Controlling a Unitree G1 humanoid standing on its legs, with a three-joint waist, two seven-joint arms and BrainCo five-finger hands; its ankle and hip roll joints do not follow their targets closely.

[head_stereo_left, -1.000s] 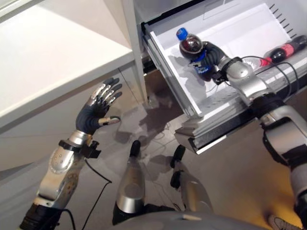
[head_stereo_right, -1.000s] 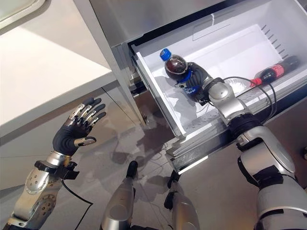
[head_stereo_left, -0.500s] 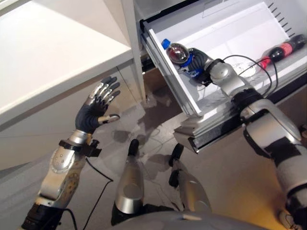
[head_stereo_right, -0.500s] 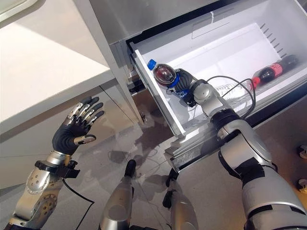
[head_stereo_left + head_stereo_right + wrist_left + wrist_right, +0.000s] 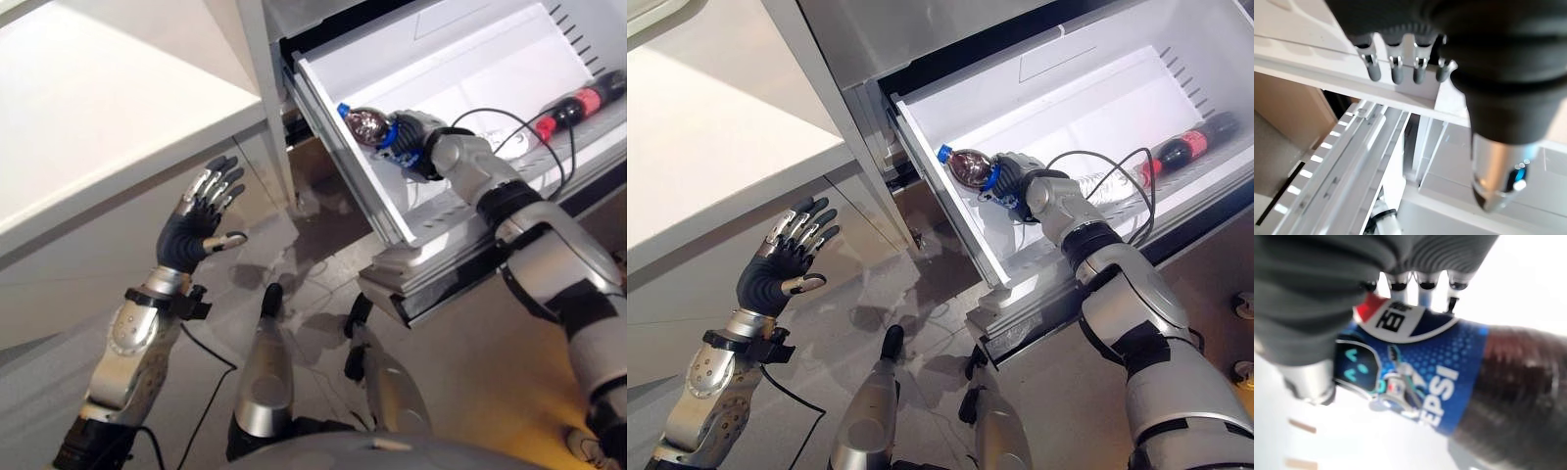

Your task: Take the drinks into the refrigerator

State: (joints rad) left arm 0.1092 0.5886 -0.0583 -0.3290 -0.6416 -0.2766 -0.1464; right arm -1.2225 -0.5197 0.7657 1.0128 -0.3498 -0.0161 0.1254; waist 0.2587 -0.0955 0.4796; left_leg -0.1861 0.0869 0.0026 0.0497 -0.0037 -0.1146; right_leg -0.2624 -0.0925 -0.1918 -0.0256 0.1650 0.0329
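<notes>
My right hand (image 5: 1019,183) is curled round a dark cola bottle with a blue cap and blue label (image 5: 970,167), lying tilted inside the pulled-out white refrigerator drawer (image 5: 1097,108). A second red-labelled dark bottle (image 5: 1181,149) lies well beyond it. My left hand (image 5: 784,259) hangs spread wide, holding nothing.

Looks like kitchen: steel fridge (image 5: 921,29) with white pull-out drawer (image 5: 1087,108) holding soda bottles, white countertop (image 5: 715,127) beside it, plain cabinet fronts (image 5: 715,264), grey floor (image 5: 921,313).
</notes>
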